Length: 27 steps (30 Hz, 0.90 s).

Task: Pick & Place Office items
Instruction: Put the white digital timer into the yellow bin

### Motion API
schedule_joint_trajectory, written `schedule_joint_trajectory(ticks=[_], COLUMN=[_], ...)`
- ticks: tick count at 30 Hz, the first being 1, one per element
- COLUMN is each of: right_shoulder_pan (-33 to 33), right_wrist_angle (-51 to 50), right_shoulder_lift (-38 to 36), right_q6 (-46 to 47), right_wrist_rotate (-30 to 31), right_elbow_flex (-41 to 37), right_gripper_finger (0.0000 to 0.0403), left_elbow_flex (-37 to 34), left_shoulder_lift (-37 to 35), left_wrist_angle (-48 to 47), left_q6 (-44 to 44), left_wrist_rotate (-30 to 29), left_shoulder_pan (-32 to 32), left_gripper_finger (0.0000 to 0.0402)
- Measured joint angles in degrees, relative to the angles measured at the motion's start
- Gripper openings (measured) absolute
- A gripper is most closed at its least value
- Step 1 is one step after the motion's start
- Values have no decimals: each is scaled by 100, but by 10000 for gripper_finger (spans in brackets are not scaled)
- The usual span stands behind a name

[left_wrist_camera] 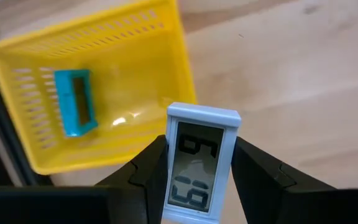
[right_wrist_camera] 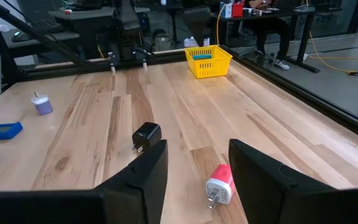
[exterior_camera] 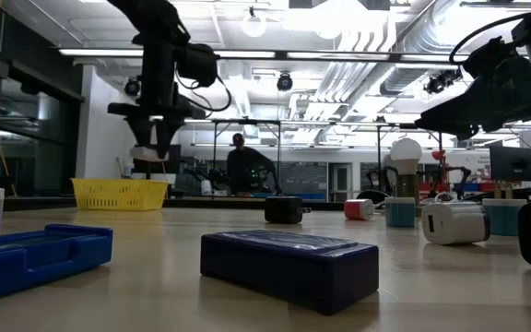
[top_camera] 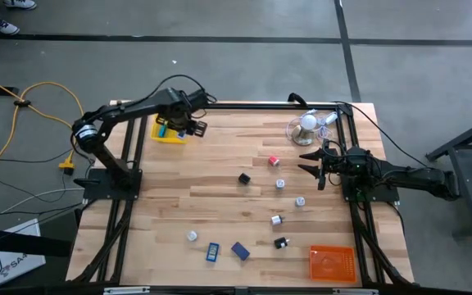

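My left gripper (top_camera: 190, 124) hangs at the far left of the table, over the right rim of the yellow tray (top_camera: 169, 136). It is shut on a small white device with a grey digit display (left_wrist_camera: 201, 163). A teal piece (left_wrist_camera: 76, 103) lies flat on the tray's floor (left_wrist_camera: 135, 56). My right gripper (top_camera: 313, 161) waits at the table's right side, open, with nothing between its fingers (right_wrist_camera: 194, 180). Other office items lie loose on the table: a red-and-white bit (top_camera: 274, 161), a black bit (top_camera: 244, 178) and two blue blocks (top_camera: 240, 250), (top_camera: 212, 251). My left gripper pinches the white device by its two long sides (left_wrist_camera: 174, 155) between its two fingers (left_wrist_camera: 151, 169). The fingers come from above, pointing steeply down. The device is lifted clear of table and tray, with its display facing the wrist camera.
An orange tray (top_camera: 333, 263) sits at the near right corner. A white ball-shaped object with a clear tangle (top_camera: 308, 123) stands at the far right. Several small silver-white bits (top_camera: 300, 200) are scattered mid-table. Bare wood lies between the yellow tray and these pieces.
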Motion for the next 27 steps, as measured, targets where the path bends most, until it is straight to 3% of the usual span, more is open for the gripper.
schedule_joint_trajectory(ticks=[17,27], right_shoulder_pan=[1,-1], right_wrist_angle=[4,4], right_shoulder_lift=[0,0], right_q6=[1,0], right_wrist_rotate=[0,0], right_elbow_flex=[-1,1], right_gripper_finger=[158,158], left_elbow_flex=[-4,-102], left_shoulder_lift=[-175,-175], left_wrist_angle=[-25,-145], left_q6=[-360,-833], left_wrist_rotate=[-416,-419], left_shoulder_pan=[1019,1205], left_gripper_finger=[145,145])
